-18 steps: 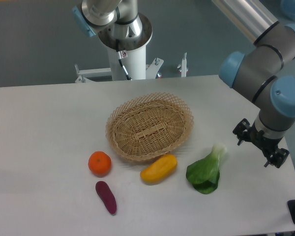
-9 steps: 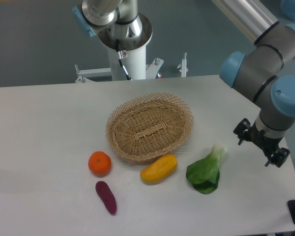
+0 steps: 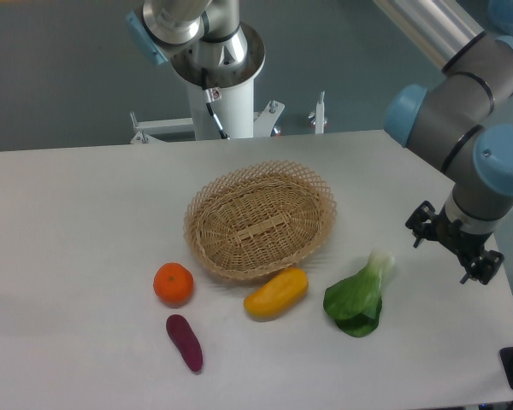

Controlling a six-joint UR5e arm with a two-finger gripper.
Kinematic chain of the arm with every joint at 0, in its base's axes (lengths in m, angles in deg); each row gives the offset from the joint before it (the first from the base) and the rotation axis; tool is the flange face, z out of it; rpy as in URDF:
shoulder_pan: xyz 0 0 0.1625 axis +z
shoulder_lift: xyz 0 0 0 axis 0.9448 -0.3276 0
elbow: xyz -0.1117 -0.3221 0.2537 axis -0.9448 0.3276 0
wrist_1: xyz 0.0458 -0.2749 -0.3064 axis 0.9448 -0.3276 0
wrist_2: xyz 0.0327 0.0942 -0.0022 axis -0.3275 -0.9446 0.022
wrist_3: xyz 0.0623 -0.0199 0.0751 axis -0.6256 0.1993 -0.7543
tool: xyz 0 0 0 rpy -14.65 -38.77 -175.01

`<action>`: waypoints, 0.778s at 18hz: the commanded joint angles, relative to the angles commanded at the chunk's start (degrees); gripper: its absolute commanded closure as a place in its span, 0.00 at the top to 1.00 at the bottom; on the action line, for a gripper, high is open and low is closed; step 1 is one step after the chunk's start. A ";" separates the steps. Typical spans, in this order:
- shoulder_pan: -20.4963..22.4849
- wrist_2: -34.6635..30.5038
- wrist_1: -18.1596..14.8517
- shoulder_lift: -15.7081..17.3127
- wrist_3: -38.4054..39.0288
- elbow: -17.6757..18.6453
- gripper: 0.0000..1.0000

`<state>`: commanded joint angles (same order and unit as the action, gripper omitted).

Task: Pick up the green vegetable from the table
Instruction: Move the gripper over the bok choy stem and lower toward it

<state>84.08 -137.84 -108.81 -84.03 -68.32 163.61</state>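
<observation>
The green vegetable [image 3: 359,295] lies flat on the white table [image 3: 85,222], right of centre near the front, its pale stalk pointing up-right and its dark leaves toward the front edge. My gripper [image 3: 453,246] hangs to the right of it, about a hand's width from the stalk end and clear of it. The black fingers [image 3: 421,219] stand spread apart with nothing between them.
A round wicker basket [image 3: 260,219] sits mid-table. In front of it lie a yellow oblong fruit [image 3: 276,293], an orange [image 3: 173,283] and a purple vegetable [image 3: 185,342]. The table's right edge runs just past the gripper. The arm's base post [image 3: 222,94] stands behind the table.
The gripper and wrist have drifted slightly toward the back of the table. The vegetable and the other items lie where they were.
</observation>
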 joint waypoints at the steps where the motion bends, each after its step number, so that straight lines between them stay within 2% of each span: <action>1: -0.18 0.09 0.09 0.62 0.44 1.32 1.00; 7: -2.72 0.09 0.61 0.63 7.19 4.14 1.00; 10: -3.08 0.09 4.03 0.10 8.35 5.02 1.00; 14: -3.08 -0.09 4.66 0.10 8.35 5.90 1.00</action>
<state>81.00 -137.92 -104.15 -83.93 -59.97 169.51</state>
